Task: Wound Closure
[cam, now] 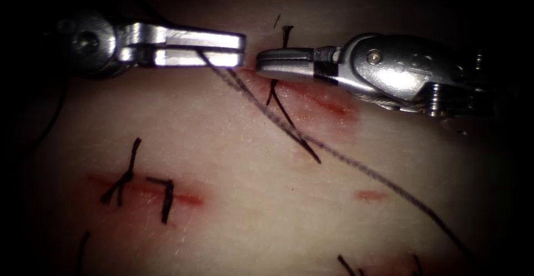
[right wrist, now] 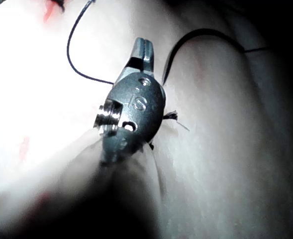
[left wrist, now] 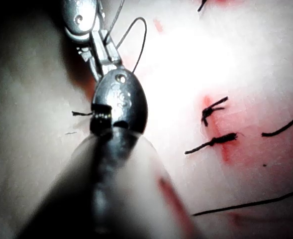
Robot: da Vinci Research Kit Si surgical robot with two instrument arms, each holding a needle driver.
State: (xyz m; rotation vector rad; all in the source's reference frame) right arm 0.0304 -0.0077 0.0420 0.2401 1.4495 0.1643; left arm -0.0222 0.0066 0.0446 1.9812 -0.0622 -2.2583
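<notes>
Right now I have the left arm's silver needle driver tool coming in from 9 o'clock of the endoscope view. Its jaws are closed on the long dark thread, gripping it a little back from their tips. From that grip the thread runs across the pale pork tissue toward 5 o'clock.

The right arm's silver needle driver tool enters from 3 o'clock, tip almost meeting the left tool's tip but not touching. Its jaws are closed, empty, in front of a short dark thread tail. The tail's frayed end sticks out at 12 o'clock of those jaws. A loop of the long thread drops toward 5 o'clock and runs back up to the left tool's jaws.

Both tips sit over the left end of the red-stained upper cut; red fluid marks it just under the right tool.

At 8 o'clock a second red cut lies with two knotted stitches, their cut thread ends sticking up.

In the right wrist view the right tool shows its jaws pressed together, with the thread curving beside them
</notes>
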